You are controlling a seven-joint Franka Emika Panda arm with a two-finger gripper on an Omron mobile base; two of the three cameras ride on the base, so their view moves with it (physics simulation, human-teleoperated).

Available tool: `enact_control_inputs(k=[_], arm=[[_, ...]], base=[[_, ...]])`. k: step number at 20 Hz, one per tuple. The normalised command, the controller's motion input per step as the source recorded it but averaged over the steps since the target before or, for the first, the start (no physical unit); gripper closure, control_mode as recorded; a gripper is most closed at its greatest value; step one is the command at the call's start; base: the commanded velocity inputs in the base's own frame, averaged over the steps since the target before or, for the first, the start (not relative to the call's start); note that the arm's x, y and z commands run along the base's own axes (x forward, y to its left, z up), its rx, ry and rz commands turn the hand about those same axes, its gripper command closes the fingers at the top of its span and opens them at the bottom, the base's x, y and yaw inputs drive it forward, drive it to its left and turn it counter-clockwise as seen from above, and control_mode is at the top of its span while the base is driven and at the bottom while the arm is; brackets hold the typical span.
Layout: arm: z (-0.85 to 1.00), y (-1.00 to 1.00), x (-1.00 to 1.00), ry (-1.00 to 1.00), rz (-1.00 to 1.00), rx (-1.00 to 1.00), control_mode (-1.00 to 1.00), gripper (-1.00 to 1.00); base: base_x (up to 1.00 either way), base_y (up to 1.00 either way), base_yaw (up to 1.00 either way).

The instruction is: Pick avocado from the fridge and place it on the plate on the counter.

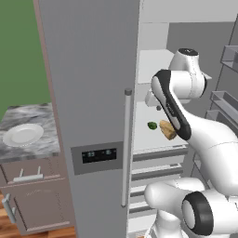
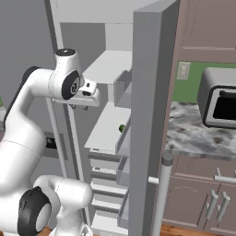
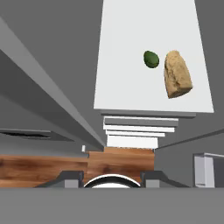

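Note:
The avocado is a small dark green lump lying on a white shelf inside the open fridge. My gripper hangs out in front of the shelf's front edge, pointing down. It is open, holds nothing, and is well clear of the avocado. The white plate sits empty on the marbled counter to the left of the fridge.
A tan bread wedge lies right beside the avocado. The closed left fridge door with its bar handle stands between shelf and plate. The open right door has grey bins. A toaster oven sits on the right counter.

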Motion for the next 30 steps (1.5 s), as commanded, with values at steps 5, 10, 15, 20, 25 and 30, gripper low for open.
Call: enact_control_inputs(k=[5, 10, 15, 20, 25, 30], arm=[[-0.09, -0.02, -0.01, -0.06, 0.06, 0.0, -1.0, -1.0], [-0.27, -0.13, -0.08, -0.08, 0.07, 0.0, -1.0, -1.0], [-0.25, -0.26, -0.14, -0.04, 0.05, -0.02, -1.0, -1.0], [-0.3, -0.28, -0.04, -0.03, 0.02, -0.04, -1.0, -1.0], [-0.4, -0.31, 0.0, -0.04, 0.0, -0.03, -1.0, -1.0], [-0.38, -0.25, 0.08, -0.08, 0.0, -0.05, -1.0, -1.0]], base=[[0.0, 0.0, 0.0], [0.0, 0.0, 0.0], [0.0, 0.0, 0.0], [0.0, 0.0, 0.0], [0.0, 0.0, 0.0], [0.0, 0.0, 0.0]])
